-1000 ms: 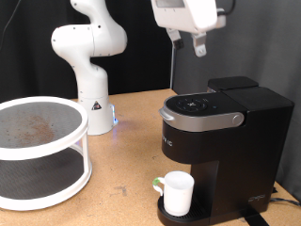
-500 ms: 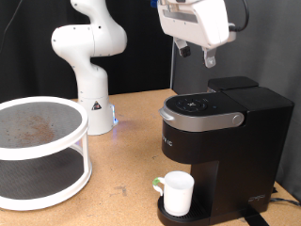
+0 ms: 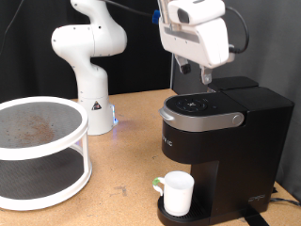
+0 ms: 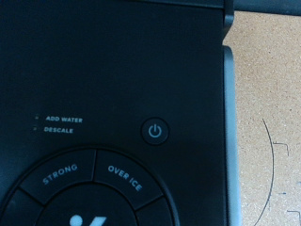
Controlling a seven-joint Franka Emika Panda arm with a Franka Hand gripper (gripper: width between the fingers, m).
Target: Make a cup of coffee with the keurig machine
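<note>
Now, gripper (image 3: 204, 75): hangs just above the top panel of the keurig machine (image 3: 221, 141), fingers pointing down; they are parted, since the exterior view shows a gap between them.
Wrist view: filled by the machine's black top, with the power button (image 4: 156, 130) near the middle and the "strong" and "over ice" keys below it; no fingers show.
Step in hand: judging by this, pressing a button on the panel, most likely power; that calls for a short, straight descent onto one small key.
Cup (image 3: 177, 192): upright on the drip tray under the spout, already in place.
Lid handle (image 3: 199, 119): down, lid closed.
Around: a white round two-tier rack (image 3: 42, 151) at the exterior view's left, well apart.
In the way: nothing seen between fingers and panel.
</note>
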